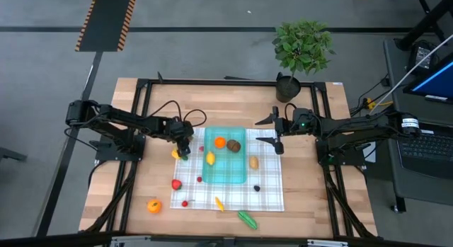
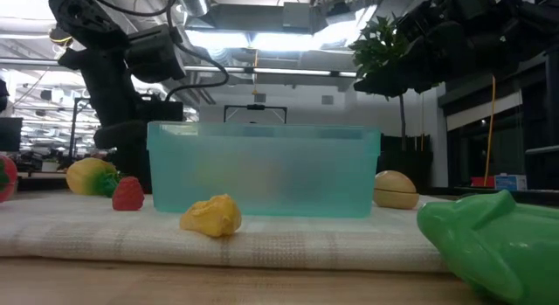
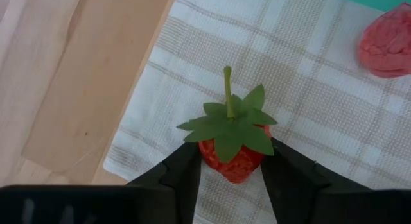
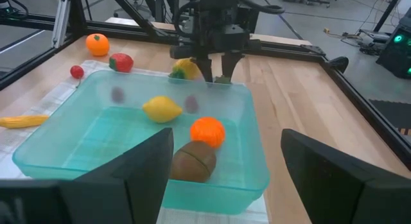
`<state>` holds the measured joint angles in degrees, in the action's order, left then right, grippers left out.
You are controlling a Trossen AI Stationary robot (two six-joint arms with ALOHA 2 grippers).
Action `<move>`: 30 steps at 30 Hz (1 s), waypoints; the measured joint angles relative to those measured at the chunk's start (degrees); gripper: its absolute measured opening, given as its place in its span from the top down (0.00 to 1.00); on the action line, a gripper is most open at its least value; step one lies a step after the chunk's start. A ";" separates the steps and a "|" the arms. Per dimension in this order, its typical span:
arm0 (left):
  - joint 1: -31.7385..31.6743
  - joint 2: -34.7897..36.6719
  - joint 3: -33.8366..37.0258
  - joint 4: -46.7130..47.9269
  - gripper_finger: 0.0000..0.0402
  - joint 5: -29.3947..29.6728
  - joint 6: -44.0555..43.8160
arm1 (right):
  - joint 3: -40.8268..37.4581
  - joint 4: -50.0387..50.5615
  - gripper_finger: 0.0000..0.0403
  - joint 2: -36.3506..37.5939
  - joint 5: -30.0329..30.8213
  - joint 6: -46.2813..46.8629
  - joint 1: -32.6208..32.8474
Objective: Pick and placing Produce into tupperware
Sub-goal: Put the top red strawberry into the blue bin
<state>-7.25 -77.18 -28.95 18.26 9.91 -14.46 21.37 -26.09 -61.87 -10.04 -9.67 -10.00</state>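
A small red strawberry [image 3: 232,161] with a green leafy cap and stem lies on the checked cloth [image 3: 302,115] near the cloth's left edge. My left gripper [image 3: 231,179] stands over it and is shut on it. In the high view this gripper [image 1: 184,151] is just left of the teal tupperware [image 1: 226,173], and the strawberry is hidden under it. The tupperware holds an orange [image 1: 220,142], a brown piece [image 1: 234,146] and a lemon [image 1: 210,158]. My right gripper [image 1: 277,131] hangs open just right of the tupperware, holding nothing. My left gripper pinches the strawberry's red body [image 3: 212,161] between its two fingers, one on each side, just below the leafy cap. The fingers come steeply from above, pointing down. The strawberry sits on the cloth with its cap and stem turned up toward the wrist.
More produce lies around the tupperware: a yellow piece [image 1: 175,153] beside my left gripper, a red one [image 1: 176,184], an orange one [image 1: 153,205] on bare wood, a banana [image 1: 219,203], a green piece [image 1: 247,219] and a potato [image 1: 253,162]. A potted plant [image 1: 301,52] stands at the far edge.
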 joint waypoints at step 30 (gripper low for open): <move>-0.02 0.08 0.04 0.11 0.78 -0.33 0.02 | 0.02 0.00 0.28 0.00 0.00 0.13 0.00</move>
<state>-7.27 -77.10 -28.91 18.37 9.58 -14.44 21.39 -26.09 -61.87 -10.04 -9.54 -10.00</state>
